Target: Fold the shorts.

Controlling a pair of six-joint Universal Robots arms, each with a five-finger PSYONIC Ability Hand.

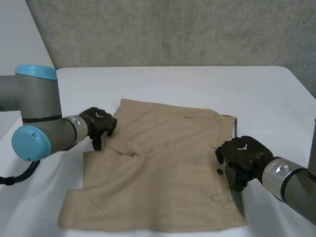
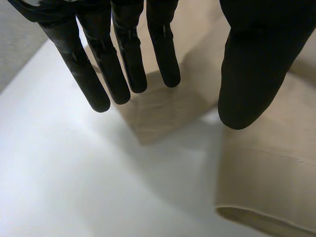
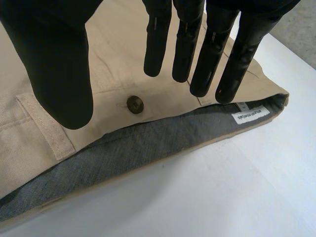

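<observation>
While the left hand (image 1: 98, 124) and right hand (image 1: 244, 154) are held open over the shorts (image 1: 163, 173), one layer alone might be pinched at the gaping waistband (image 3: 148, 143).

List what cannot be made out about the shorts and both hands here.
1. Label print in the shorts' waistband, right wrist view: too small to read.
2. Waistband edge, head view: partly covered by the right hand.
3. Cloth beneath the left hand, head view: hidden by it.
</observation>
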